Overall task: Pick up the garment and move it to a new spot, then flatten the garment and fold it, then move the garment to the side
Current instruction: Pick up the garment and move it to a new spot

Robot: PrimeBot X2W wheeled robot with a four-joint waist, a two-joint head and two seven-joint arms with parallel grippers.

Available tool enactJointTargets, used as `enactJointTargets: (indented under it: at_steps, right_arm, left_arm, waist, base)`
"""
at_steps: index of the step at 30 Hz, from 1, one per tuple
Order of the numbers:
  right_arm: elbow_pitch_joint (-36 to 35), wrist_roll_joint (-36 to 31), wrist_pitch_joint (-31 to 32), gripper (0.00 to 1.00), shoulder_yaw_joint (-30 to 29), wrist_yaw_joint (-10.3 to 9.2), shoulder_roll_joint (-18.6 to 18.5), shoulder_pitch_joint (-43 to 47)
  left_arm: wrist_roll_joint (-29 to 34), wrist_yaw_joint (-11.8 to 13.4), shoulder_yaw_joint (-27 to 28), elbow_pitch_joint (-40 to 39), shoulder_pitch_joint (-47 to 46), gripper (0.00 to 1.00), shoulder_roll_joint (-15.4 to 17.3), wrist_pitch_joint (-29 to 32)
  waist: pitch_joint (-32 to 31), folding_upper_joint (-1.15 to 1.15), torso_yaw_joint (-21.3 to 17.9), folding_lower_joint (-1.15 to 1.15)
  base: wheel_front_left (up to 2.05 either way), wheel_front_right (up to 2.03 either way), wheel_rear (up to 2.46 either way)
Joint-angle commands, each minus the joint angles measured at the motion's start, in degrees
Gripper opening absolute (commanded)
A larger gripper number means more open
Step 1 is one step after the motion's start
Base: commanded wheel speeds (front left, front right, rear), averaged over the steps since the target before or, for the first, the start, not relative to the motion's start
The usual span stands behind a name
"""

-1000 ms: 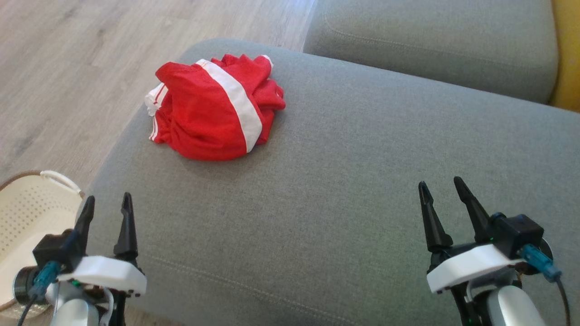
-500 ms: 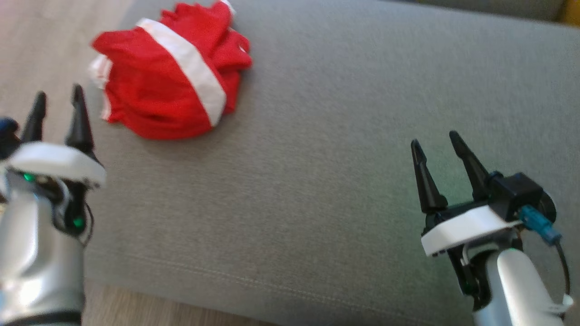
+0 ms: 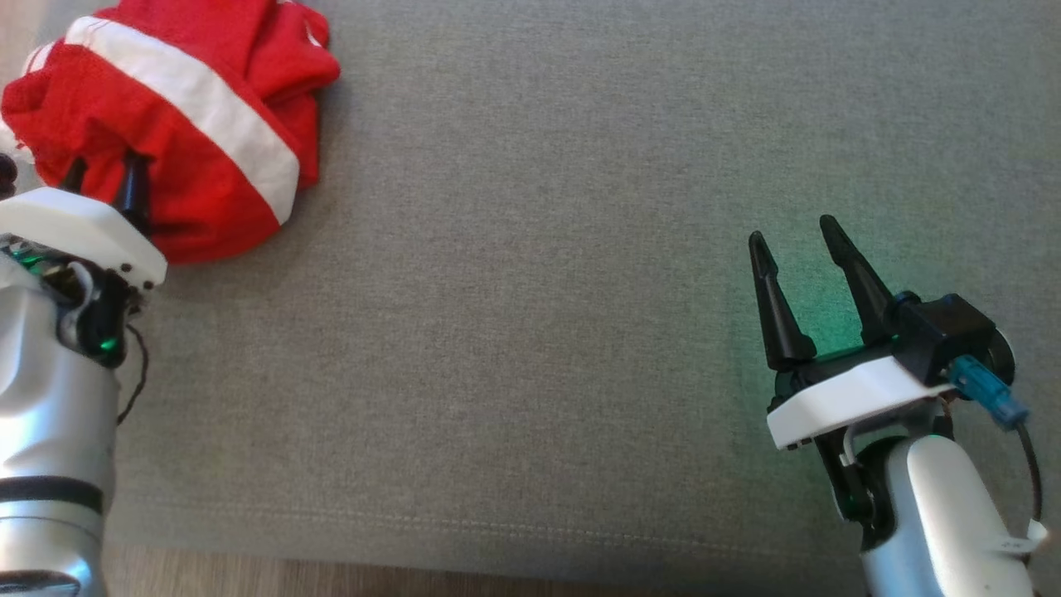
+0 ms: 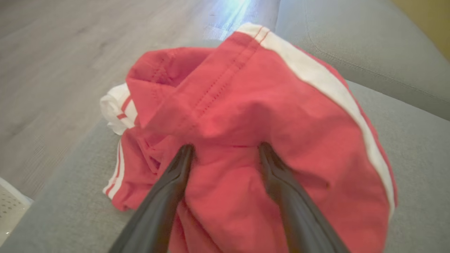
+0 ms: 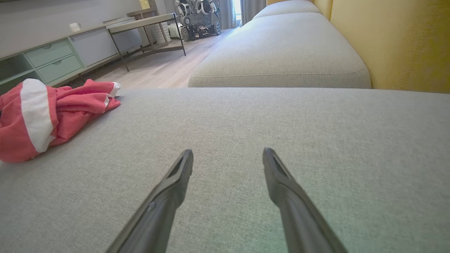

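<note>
Left wrist view puts my left gripper (image 4: 225, 147) right at the garment (image 4: 246, 88). A second ago it hung over the near edge of the grey seat cushion (image 4: 415, 140), well short of the red cloth, and now both of its tips press into the heap's near side. Its jaws stand wide, with a swell of fabric bulging between them. They have not closed, so I touch the garment and do not hold it. From the head view the same left gripper (image 3: 104, 170) sits half buried in the red folds, on the side of the white stripe (image 3: 199, 108) nearer the cushion's front edge. The garment (image 3: 249, 50) itself lies crumpled at the far left corner of the cushion (image 3: 539, 290), close to the cushion's left edge. I judge it rests where it did a second ago: my head has tipped down, which accounts for the shifted picture. I take the reach as finished and the pick-up as about to begin; what is needed next is to shut on that bunched fold before lifting. Nothing is moved, flattened or folded yet. My right gripper (image 3: 793, 234) hovers over the right part of the cushion, its jaws just as wide and empty, well apart from the garment, as before
</note>
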Motion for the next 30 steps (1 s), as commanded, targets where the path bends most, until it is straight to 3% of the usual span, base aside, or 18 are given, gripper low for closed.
enactJointTargets:
  at_steps: [1, 2, 8, 15, 22, 30]
  right_arm:
    - [-1.68, 0.34, -0.70, 1.00, 1.59, -0.04, -0.14, -1.64]
    - [-1.57, 0.38, -0.78, 1.00, 1.50, -0.04, -0.14, -1.68]
    - [-0.97, 1.13, -1.10, 1.00, 0.72, -0.04, -0.14, -1.35]
    - [-0.94, 2.32, -1.20, 1.00, -0.38, -0.04, -0.14, -0.32]
    - [-0.86, 3.12, -2.16, 1.00, -1.27, -0.04, -0.14, 1.36]
    - [-1.68, 5.12, -2.35, 1.00, -1.85, -0.04, -0.14, 5.01]
  left_arm:
    - [-1.10, 0.05, 0.41, -0.99, -2.30, 0.66, 4.57, 0.01]
    - [-1.80, 0.05, -0.33, -0.76, -2.65, 0.00, 5.25, -0.41]
    - [-3.91, 0.04, -3.94, -1.32, -5.20, 0.00, 8.15, -6.70]
    - [-1.94, 0.14, -5.04, -8.38, -9.17, 0.00, 10.64, -11.29]
    - [1.03, 1.95, -6.04, -23.29, -5.74, 0.00, 10.99, -11.55]
    - [1.45, 7.36, -9.58, -44.57, 10.82, 0.00, 8.21, -6.12]
  waist:
    - [0.13, 0.00, -0.18, -0.01]
    - [0.12, 0.00, -0.15, -0.01]
    - [-1.35, 0.00, 1.28, -0.01]
    - [-5.23, 0.00, 3.00, -0.01]
    - [-10.36, 0.00, 1.20, -0.01]
    - [-14.72, 0.00, -4.36, -0.01]
  base:
    - [0.00, 0.00, 0.00]
    - [0.00, 0.00, 0.00]
    - [0.00, 0.00, 0.00]
    - [0.00, 0.00, 0.00]
    - [0.00, 0.00, 0.00]
    - [0.00, 0.00, 0.00]
